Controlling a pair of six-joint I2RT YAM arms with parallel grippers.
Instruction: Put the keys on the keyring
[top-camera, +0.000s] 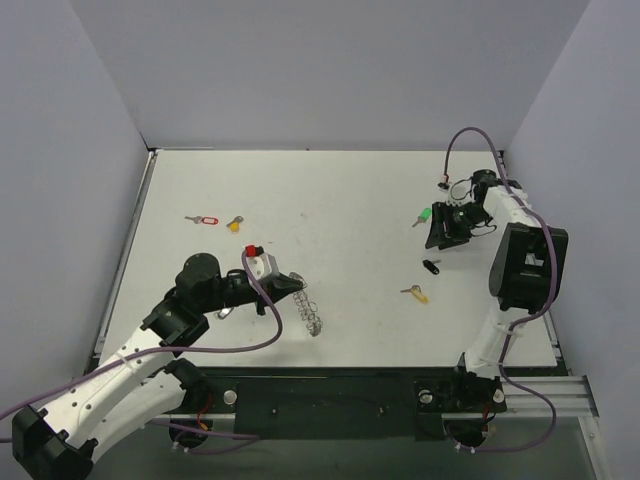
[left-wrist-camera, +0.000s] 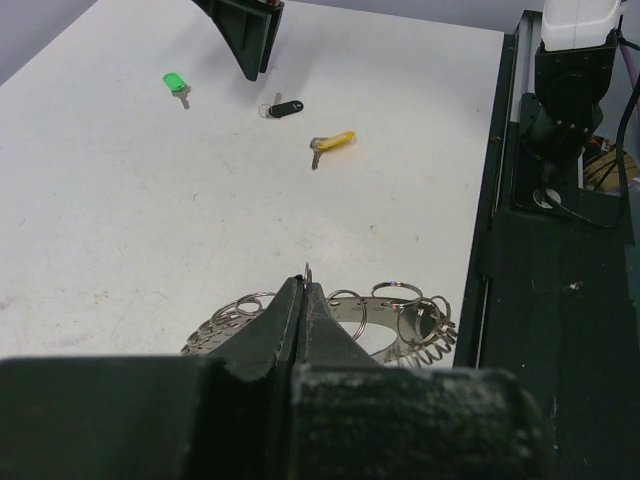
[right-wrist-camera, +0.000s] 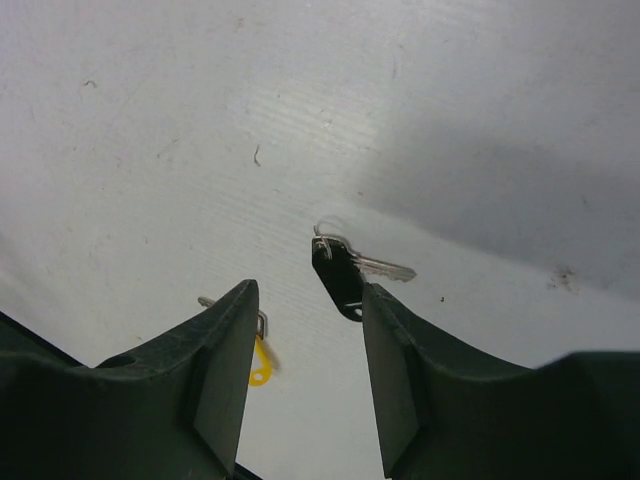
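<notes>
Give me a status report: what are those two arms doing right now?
Left gripper shut on the keyring. Right gripper open, above the black key. Nothing between its jaws and that key.

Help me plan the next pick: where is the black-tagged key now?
In the top view the small black-tagged metal key lies on the right of the white table, between the green-tagged key and the yellow-tagged key, just below the right tool.
</notes>
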